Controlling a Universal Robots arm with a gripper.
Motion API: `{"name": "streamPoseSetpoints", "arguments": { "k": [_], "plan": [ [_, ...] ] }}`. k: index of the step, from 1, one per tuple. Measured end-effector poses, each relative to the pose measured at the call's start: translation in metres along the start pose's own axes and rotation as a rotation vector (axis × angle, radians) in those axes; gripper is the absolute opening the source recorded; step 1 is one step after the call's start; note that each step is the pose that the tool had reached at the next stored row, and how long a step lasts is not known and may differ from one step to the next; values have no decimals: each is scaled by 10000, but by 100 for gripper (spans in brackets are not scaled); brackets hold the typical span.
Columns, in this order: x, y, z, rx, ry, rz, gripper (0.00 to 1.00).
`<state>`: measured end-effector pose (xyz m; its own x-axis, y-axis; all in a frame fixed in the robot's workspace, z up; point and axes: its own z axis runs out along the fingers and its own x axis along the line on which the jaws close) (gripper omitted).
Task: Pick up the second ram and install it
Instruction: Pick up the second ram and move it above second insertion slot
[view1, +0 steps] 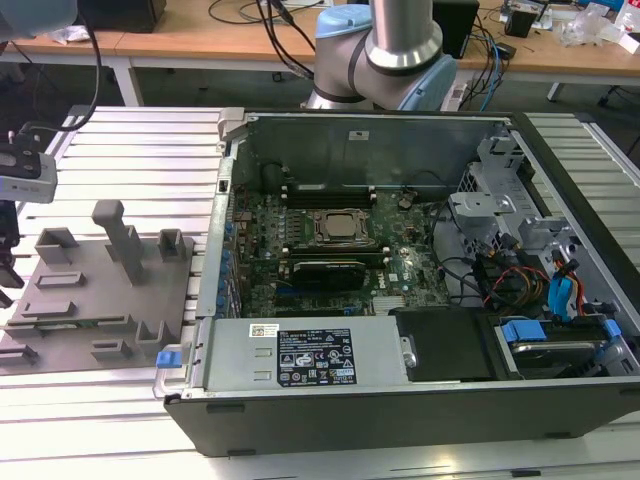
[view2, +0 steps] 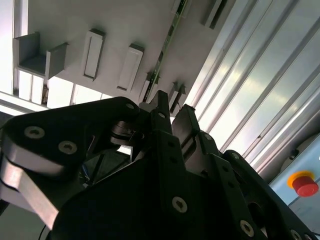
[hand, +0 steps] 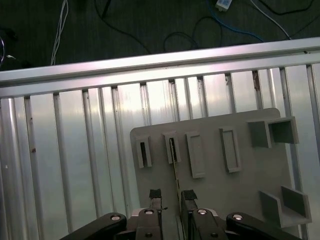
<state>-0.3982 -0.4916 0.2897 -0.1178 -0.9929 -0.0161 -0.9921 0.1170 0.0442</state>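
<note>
The second ram (hand: 174, 159) is a thin green stick standing on edge in a slot of the grey tray (hand: 220, 190). In the second wrist view the ram (view2: 167, 41) runs as a narrow green line across the tray (view2: 75, 20). In both wrist views my gripper (hand: 171, 196) (view2: 172, 106) hangs just above the middle part of the stick. It is open, with one black fingertip (hand: 155, 195) on each side and a small gap to the stick. In the exterior view the tray (view1: 95, 290) lies at the left, with the arm's wrist (view1: 25, 172) over its left end.
The open computer case (view1: 400, 400) sits to the tray's right on the ribbed aluminium table (hand: 75, 150). Black memory slots (view1: 327, 192) flank the processor on its motherboard. Raised grey blocks (view1: 120, 235) stand on the tray. A red stop button (view2: 305, 184) sits beyond the table.
</note>
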Motion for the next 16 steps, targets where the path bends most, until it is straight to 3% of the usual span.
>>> {"name": "streamPoseSetpoints", "arguments": {
  "k": [4,11,16],
  "plan": [
    [-2,-30,58,0,1,-1,30],
    [-18,-183,158,-2,50,-25,30],
    [-20,-204,224,-4,69,-124,30]
  ]
}}
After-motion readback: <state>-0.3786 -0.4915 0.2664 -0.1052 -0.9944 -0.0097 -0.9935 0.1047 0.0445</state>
